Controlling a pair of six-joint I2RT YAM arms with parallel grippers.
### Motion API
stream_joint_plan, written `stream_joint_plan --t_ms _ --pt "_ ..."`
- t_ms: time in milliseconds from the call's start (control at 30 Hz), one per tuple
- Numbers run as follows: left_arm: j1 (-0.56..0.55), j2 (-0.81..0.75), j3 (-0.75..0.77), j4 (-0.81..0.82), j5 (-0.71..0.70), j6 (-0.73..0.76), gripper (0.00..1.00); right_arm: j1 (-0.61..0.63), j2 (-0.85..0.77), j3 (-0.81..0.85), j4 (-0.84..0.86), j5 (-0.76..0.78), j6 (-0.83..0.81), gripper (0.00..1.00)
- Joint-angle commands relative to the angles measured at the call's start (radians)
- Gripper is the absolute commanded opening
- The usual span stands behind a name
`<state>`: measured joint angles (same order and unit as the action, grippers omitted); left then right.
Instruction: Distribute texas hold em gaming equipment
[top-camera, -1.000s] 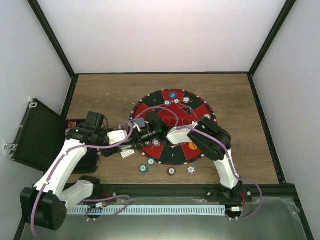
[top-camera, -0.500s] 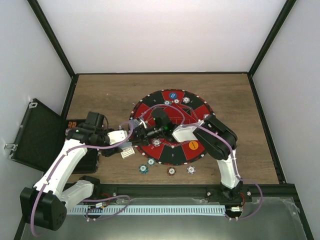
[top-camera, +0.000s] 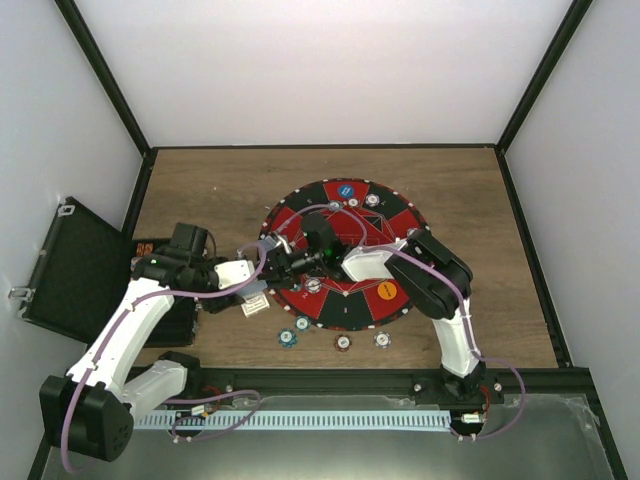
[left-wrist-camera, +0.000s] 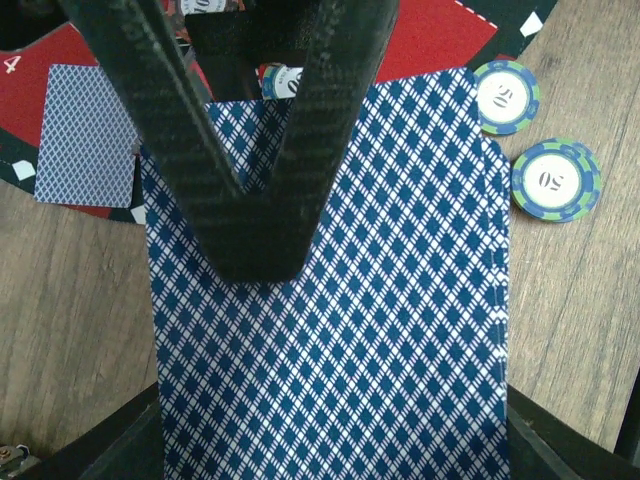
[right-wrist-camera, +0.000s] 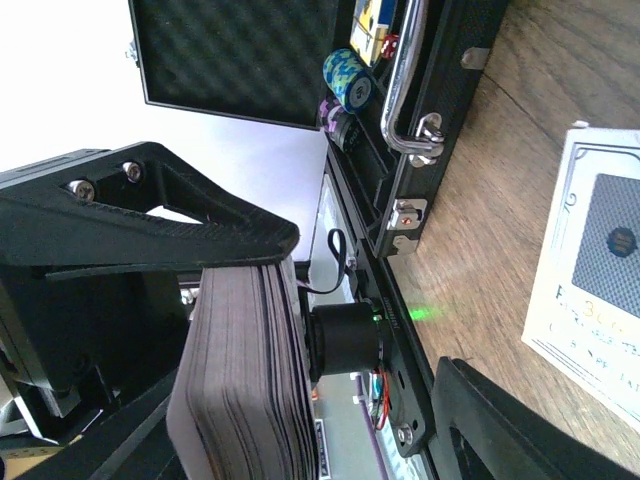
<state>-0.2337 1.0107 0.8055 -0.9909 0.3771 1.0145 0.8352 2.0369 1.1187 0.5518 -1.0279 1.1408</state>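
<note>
Wooden table (top-camera: 200, 185) between white walls: locate the round red-and-black mat (top-camera: 345, 312) at centre. Observe the left pincer (left-wrist-camera: 255, 255) clamped on the deck of cards (left-wrist-camera: 380, 330) at the mat's left rim, with two striped chips (left-wrist-camera: 505, 97) close by. Observe the right pincer (top-camera: 290, 262) at the deck, fingers apart; contact cannot be told. Close on the top card only, near its free end. Slide it off flat along the deck and avoid dragging a second card. Hold the left clamp firm. Lift clear before swinging to an unserved segment.
</note>
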Motion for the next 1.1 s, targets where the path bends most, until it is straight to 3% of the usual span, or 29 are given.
stream_joint_plan --t_ms 0,367,467,633,1067 --pt "0.002 -0.006 0.029 0.006 0.025 0.013 0.24 0.012 0.036 0.055 -0.011 -0.013 -0.001 0.62" --pt "0.003 -0.003 0.032 0.005 0.017 0.020 0.24 -0.039 0.022 0.005 -0.029 -0.029 -0.029 0.57" --pt "0.004 -0.004 0.030 0.007 0.014 0.022 0.24 -0.061 -0.012 -0.023 -0.036 -0.029 -0.044 0.50" --pt "0.002 0.002 0.032 0.015 0.013 0.021 0.24 -0.071 -0.058 -0.044 -0.043 -0.025 -0.046 0.32" --pt "0.003 -0.005 0.009 0.027 -0.006 0.025 0.24 -0.111 -0.175 -0.139 0.050 -0.027 0.026 0.02"
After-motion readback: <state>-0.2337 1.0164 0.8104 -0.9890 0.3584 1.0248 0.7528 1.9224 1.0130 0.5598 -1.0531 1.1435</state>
